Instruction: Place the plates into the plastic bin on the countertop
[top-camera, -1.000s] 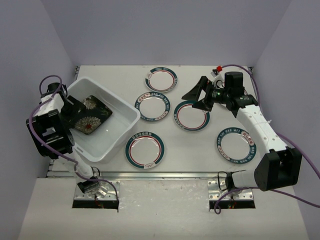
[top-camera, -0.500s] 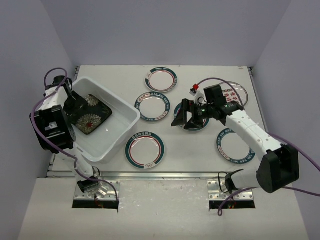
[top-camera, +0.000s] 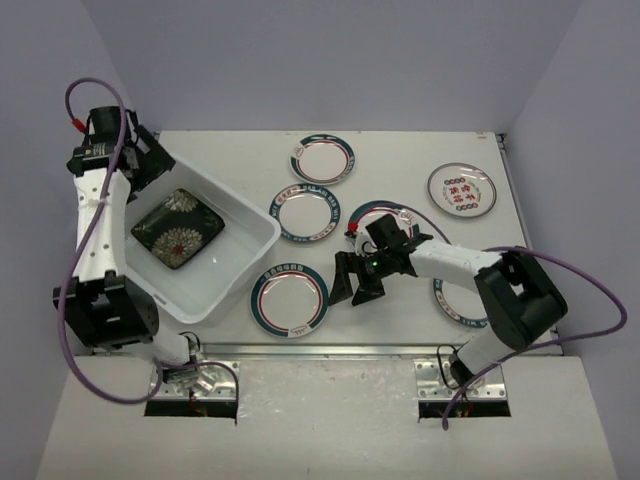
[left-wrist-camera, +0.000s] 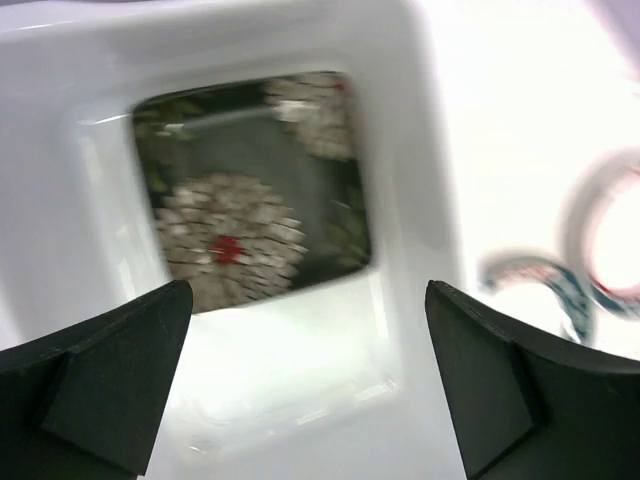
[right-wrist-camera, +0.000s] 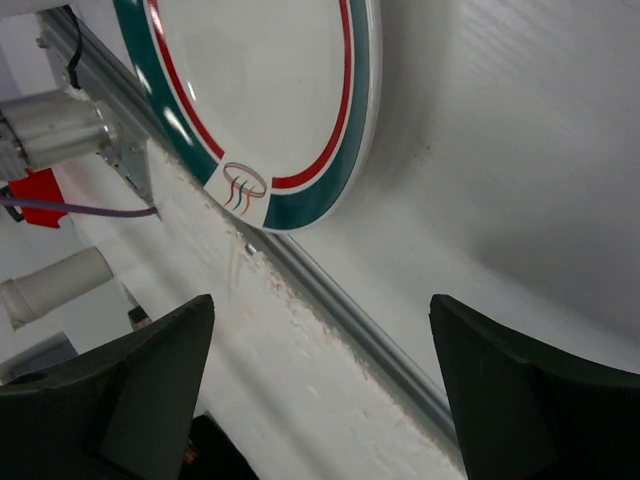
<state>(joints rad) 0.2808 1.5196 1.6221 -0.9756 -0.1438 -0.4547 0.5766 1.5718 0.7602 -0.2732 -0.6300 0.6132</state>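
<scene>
- A robot lab cell: plain pale partition walls (top-camera: 330, 60) box in an off-white desk (top-camera: 400, 150) on three sides.
- The left arm (top-camera: 98, 225) and right arm (top-camera: 455, 260) stand at a metal rail (top-camera: 330, 349), with purple cables (top-camera: 95, 83) looping loose.
- Round plates (top-camera: 322, 158) lie spaced out beside a plastic bin (top-camera: 262, 243).

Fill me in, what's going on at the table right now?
One black flowered plate lies in the plastic bin, with the left gripper open above it, holding nothing. The right gripper is open and low over the countertop, beside the round teal-rimmed plate nearest the front rail, not gripping it yet. Six round plates sit on the countertop outside the bin.
</scene>
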